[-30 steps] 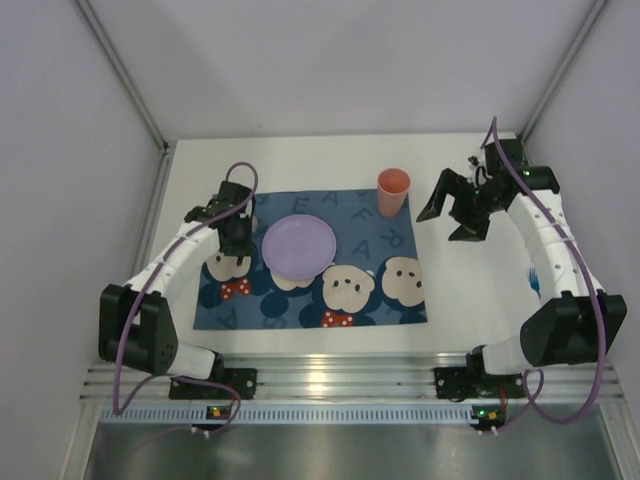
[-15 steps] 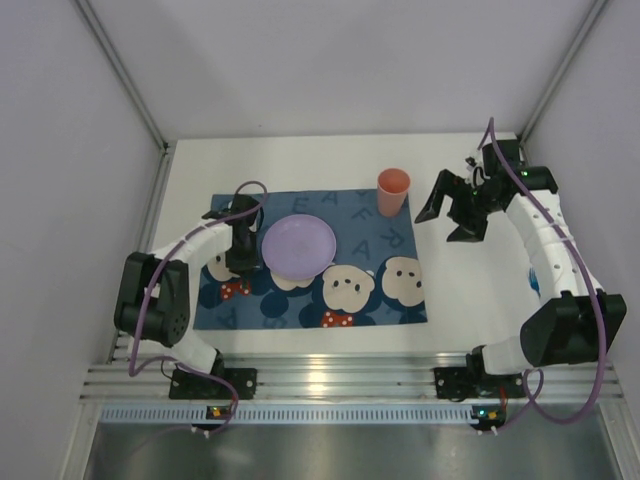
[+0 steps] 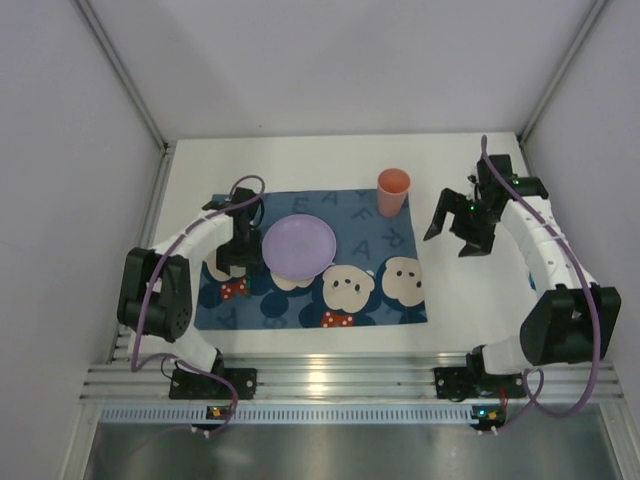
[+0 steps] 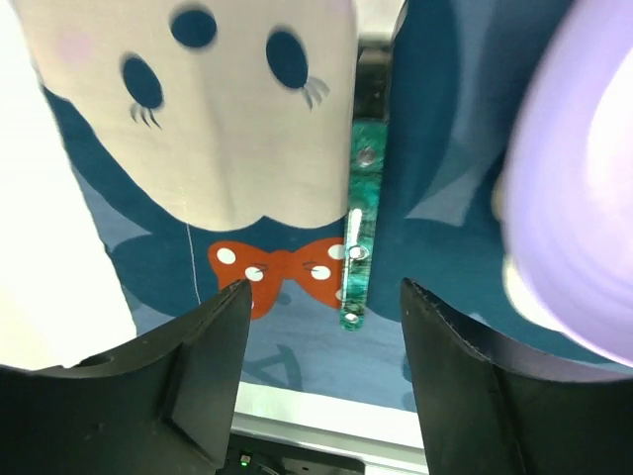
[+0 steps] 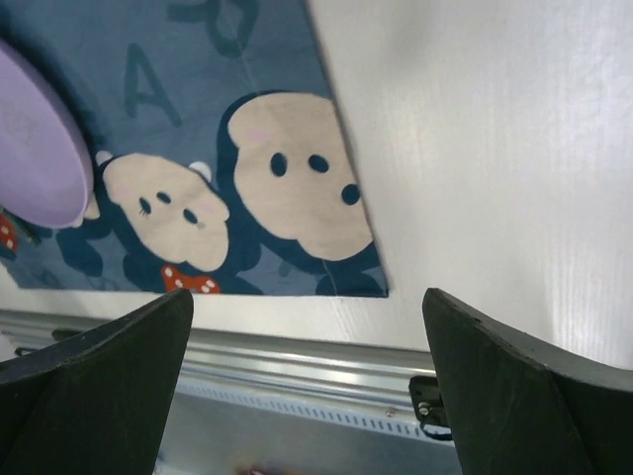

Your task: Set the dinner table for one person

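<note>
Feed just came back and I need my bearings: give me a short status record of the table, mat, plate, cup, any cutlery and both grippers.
table: white dinner table, carrying the mat
mat: blue mouse-print mat, lying flat
plate: purple plate on the mat, left of centre
cup: orange cup, upright at the mat's far right corner
cutlery: green utensil lying on the mat left of the plate; type unclear
left gripper: open, fingers either side of the utensil, not touching it
right gripper: open, empty, above the table right of the mat
</note>
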Motion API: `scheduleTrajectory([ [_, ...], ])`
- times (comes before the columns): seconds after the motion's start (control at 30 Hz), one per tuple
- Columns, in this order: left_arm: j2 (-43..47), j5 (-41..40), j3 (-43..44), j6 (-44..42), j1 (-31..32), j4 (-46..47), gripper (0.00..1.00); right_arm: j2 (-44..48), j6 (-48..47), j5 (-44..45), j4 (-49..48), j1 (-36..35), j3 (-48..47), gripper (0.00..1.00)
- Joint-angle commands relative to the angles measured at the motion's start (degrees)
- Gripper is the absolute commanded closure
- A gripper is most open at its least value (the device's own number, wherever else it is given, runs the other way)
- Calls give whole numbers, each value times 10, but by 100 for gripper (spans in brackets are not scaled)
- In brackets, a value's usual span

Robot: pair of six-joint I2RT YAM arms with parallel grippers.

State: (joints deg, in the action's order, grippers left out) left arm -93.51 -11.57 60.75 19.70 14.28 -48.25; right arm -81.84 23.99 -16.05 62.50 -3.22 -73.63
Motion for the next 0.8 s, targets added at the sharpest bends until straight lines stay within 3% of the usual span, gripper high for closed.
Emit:
scheduleTrajectory([
  [0.0, 31, -6, 59, 17, -3, -40, 33, 25, -2, 99, -19, 27, -7, 0],
  [0.13, 48, 55, 87, 24, -2, -46, 32, 34, 11, 253, -13, 76, 5, 0],
  [0.43, 65, 149, 64, 20, -1, -4, 35, 42, 58, 284, -38, 285, 141, 0],
  [0.57, 63, 179, 52, 4, -1, 2, 36, 18, 34, 269, -69, 404, 177, 0],
  [0.77, 74, 211, 39, 10, 5, 0, 37, -9, 31, 299, -99, 450, 171, 0],
])
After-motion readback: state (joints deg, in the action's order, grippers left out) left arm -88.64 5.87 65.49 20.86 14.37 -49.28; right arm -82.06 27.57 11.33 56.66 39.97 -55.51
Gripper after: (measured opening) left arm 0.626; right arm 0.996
